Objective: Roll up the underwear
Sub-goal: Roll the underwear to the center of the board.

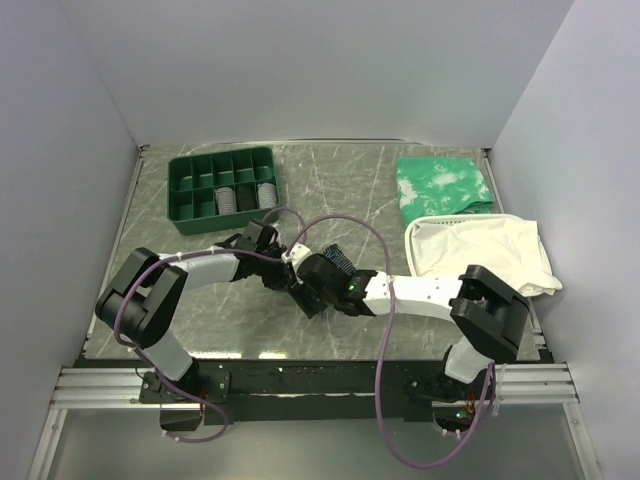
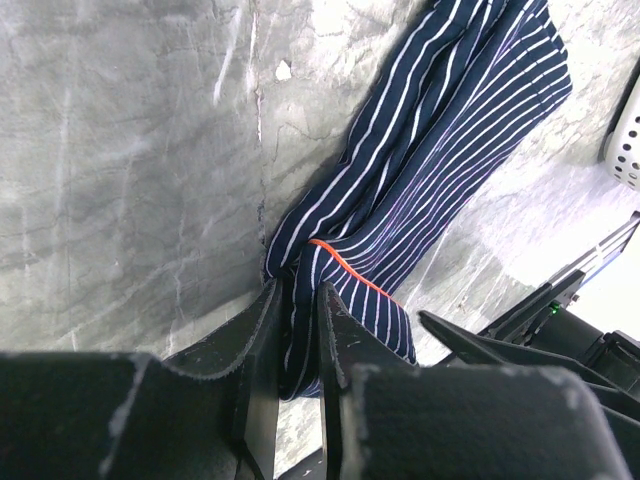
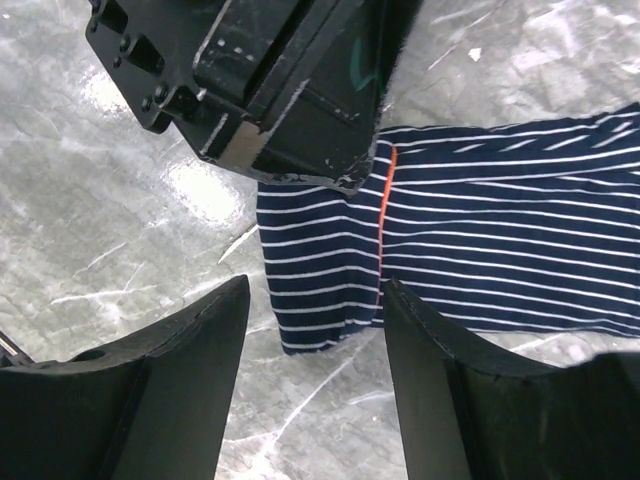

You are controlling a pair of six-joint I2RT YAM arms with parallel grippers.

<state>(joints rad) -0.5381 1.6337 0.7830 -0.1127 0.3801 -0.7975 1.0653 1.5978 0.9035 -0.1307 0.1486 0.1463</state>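
The underwear [image 2: 450, 150], a thin dark navy-blue fabric garment with fine light pinstripes and an orange seam, is lying stretched out near the middle of the grey marbled desk [image 1: 330, 185]. The left end effector [image 2: 297, 300] is pinching its bunched end, probably to start the roll. The right end effector [image 3: 315, 300] is hovering spread over that same end, seemingly ready to steady the fabric.
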